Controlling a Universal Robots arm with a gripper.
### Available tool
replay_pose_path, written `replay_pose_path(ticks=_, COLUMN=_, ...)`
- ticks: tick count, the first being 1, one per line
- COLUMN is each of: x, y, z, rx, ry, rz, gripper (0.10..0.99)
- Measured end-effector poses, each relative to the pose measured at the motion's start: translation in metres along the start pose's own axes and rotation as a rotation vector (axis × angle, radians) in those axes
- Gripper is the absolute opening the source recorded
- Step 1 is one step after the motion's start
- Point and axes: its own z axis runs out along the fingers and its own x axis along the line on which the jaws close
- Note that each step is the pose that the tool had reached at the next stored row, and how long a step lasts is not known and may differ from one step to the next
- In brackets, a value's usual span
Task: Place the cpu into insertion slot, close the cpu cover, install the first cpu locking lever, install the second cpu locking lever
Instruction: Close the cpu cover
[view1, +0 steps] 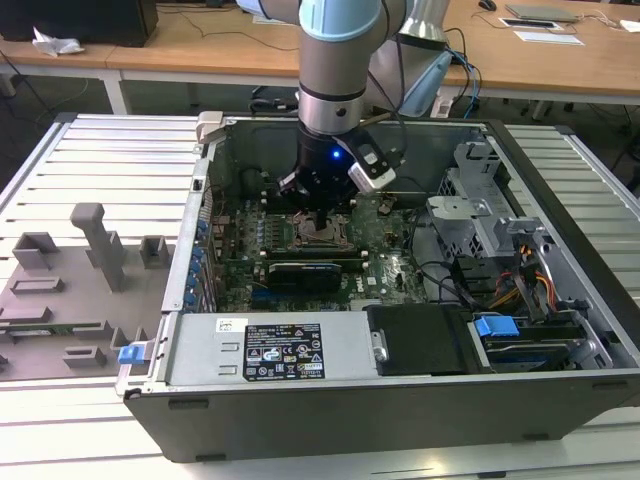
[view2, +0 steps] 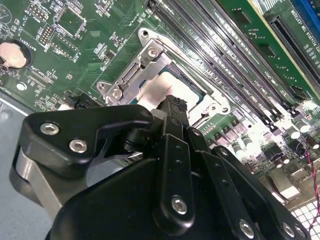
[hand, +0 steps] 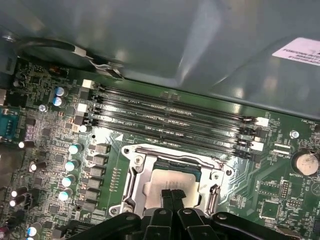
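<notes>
Exterior view's left: grey fixture tray (view1: 70, 280), and beside it the open computer case (view1: 400, 420). I have the gripper (view1: 318, 212) down over the green motherboard (view1: 235, 250) mid-case. In the first wrist view the fingers (hand: 165, 197) are pressed together, holding nothing, tips at the cpu (hand: 155, 181). The cpu lies flat in the insertion slot (hand: 180, 165).

1. My arm (view1: 340, 40) comes down from above in the exterior view. Its last segment is vertical, with a pale blue cap over a grey sleeve.
2. My wrist (view1: 330, 112) points straight down. A small blue light (view1: 337, 155) glows on the black body under it.
3. My gripper (view1: 318, 205) hangs tip-down below the wrist.
4. In the first wrist view my fingers (hand: 167, 196) lie side by side, pressed together with no gap between them.
5. In the second wrist view the black linkage bars (view2: 175, 165) are folded in close behind the tips.
</notes>
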Motion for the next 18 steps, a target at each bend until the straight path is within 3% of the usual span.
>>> replay_pose_path(ticks=2, x=0.0, y=0.0001, z=0.0001, rx=-0.002, ry=-0.0009, rz=0.0, gripper=0.106)
replay_pose_path(ticks=7, x=0.0136, y=0.0029, z=0.0002, rx=-0.001, ry=-0.0011, rz=0.0, gripper=0.106)
replay_pose_path(ticks=11, x=0.0187, y=0.004, z=0.0012, rx=0.015, ry=0.0024, rz=0.0, gripper=0.106)
replay_pose_path(ticks=13, x=0.0228, y=0.005, z=0.0037, rx=0.016, ry=0.0027, rz=0.0, gripper=0.106)
replay_pose_path(ticks=18, x=0.0236, y=0.0058, z=0.007, rx=0.017, ry=0.0028, rz=0.0, gripper=0.106)
